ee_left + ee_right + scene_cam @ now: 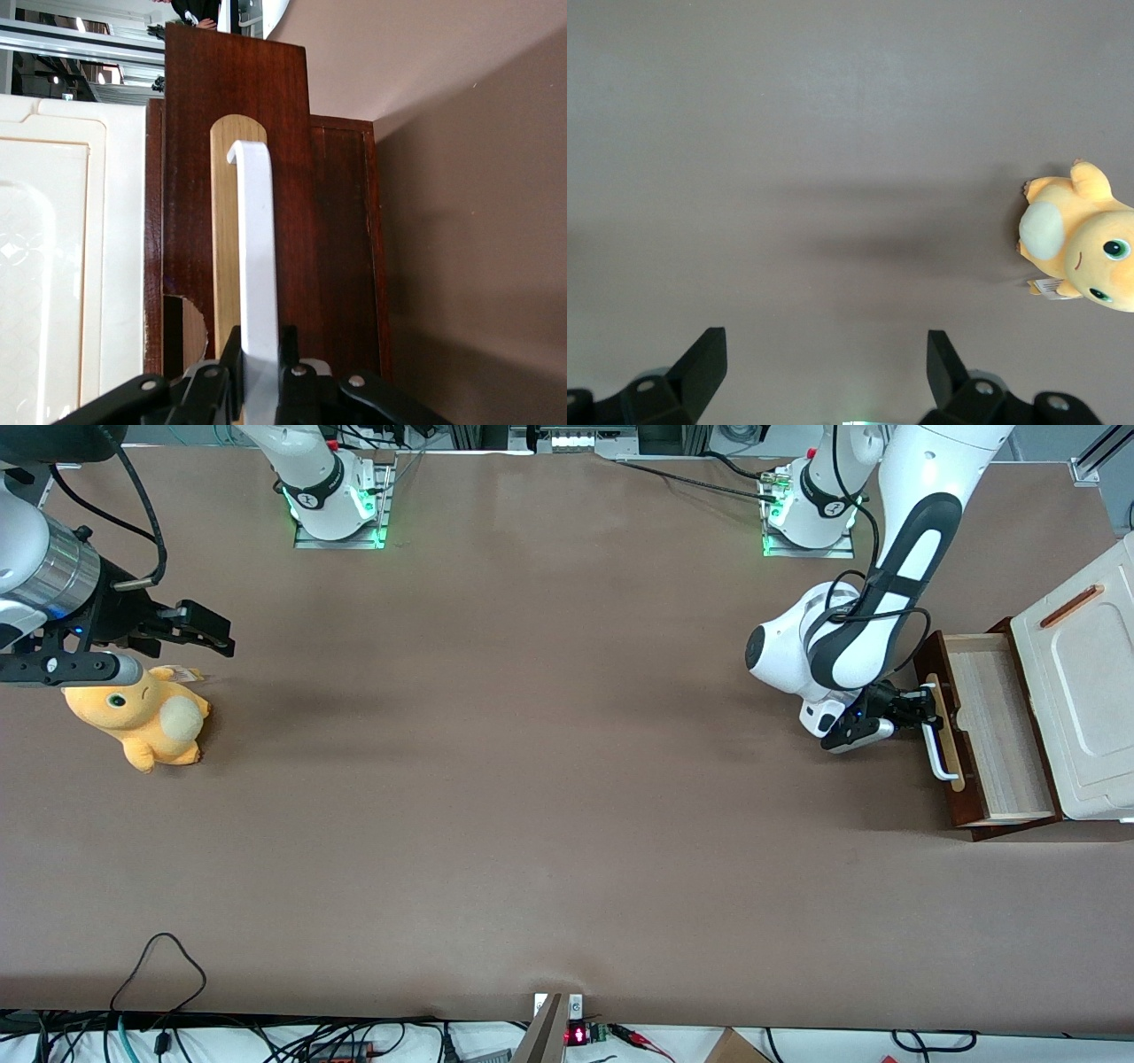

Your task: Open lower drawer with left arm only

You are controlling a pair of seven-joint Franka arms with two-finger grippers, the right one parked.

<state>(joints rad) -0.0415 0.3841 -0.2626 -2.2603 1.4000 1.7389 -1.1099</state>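
From the front camera I see the lower drawer (992, 731) at the working arm's end of the table, about three o'clock from the table's middle. It stands pulled out from under the white panel (1085, 691), with its pale wood interior open to view and its dark reddish-brown front facing the middle of the table. The white panel carries a thin orange-brown bar (1070, 606) near its eleven o'clock corner.

The left arm (873, 602) reaches down from its base (811, 509) at roughly one o'clock on the table and bends toward the drawer front. Its gripper (921, 713) sits right at the white bar handle (937, 735), on the half of the handle farther from the front camera.

On the wrist camera I have the handle (259, 266) running straight between the two black fingers (232, 354), over the pale wood strip (226, 239) set in the dark drawer front (310, 221). The fingers are closed in snug against both sides of the bar, gripping it, with no gap that I can make out. The gripper (261, 359) is squared up to the handle.

Toward the parked arm's end, at about nine o'clock, a yellow plush toy (142, 717) lies on the brown table (532, 779); I see it too on the parked wrist camera (1081, 243).
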